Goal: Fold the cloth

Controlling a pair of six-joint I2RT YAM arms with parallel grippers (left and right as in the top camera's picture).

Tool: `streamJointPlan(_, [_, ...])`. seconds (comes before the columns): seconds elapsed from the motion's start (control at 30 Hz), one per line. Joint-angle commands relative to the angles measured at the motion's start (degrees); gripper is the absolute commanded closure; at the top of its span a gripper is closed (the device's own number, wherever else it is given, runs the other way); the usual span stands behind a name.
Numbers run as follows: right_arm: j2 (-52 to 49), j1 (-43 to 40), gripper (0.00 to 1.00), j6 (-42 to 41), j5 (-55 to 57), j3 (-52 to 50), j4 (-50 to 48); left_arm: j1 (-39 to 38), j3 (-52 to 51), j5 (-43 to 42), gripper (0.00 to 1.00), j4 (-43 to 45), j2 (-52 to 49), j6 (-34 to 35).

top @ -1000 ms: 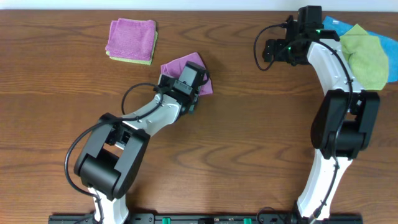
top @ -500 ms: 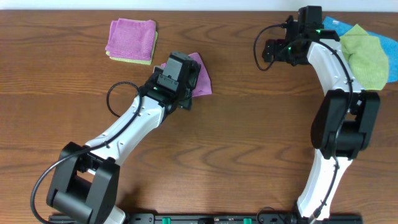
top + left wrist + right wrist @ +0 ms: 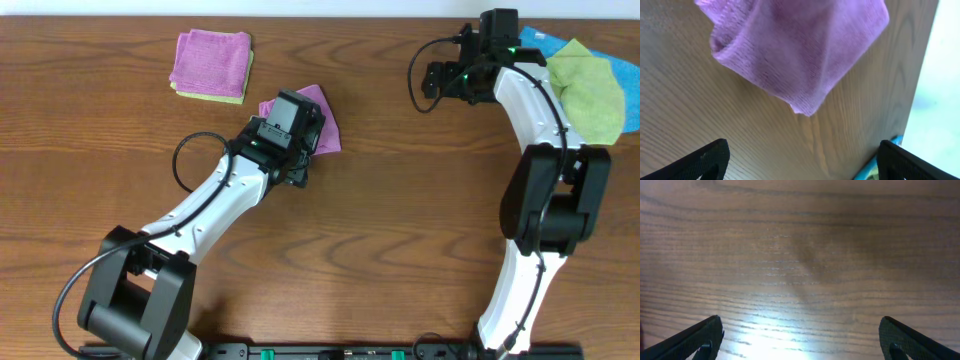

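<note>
Our left end effector (image 3: pixel 806 164) hangs over the worktop (image 3: pixel 400 200) with fingers spread wide, gripping nothing; just ahead of it the purple cloth (image 3: pixel 795 55) lies on the wood, one edge humped; from overhead, the wrist covers much of it; our right end effector (image 3: pixel 435 82), likewise spread and empty, hovers at the far edge beside a lime-green cloth (image 3: pixel 590 90) lying on a blue cloth (image 3: pixel 530 40).
</note>
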State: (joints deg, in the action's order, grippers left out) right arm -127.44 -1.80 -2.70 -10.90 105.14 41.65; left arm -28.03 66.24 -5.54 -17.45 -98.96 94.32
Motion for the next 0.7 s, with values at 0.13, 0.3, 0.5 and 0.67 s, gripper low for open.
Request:
streamJointPlan(0.13, [0.3, -0.7, 0.01, 0.6, -0.5, -0.4, -0.7, 0.0, 0.2, 3.2, 0.05, 4.0, -6.9, 3.5])
streamJointPlan(0.3, [0.3, -1.8, 0.01, 0.4, -0.5, -0.4, -0.7, 1.1, 0.2, 6.2, 0.05, 7.4, -8.2, 3.5])
streamJointPlan(0.5, [0.3, -2.1, 0.01, 0.4, -0.5, -0.4, -0.8, 3.5, 0.2, 6.1, 0.16, 4.4, -8.3, 3.4])
streamJointPlan(0.67, [0.3, -2.1, 0.01, 0.1, -0.5, -0.4, -1.0, 4.4, 0.2, 6.2, 0.43, 4.6, -8.3, 3.4])
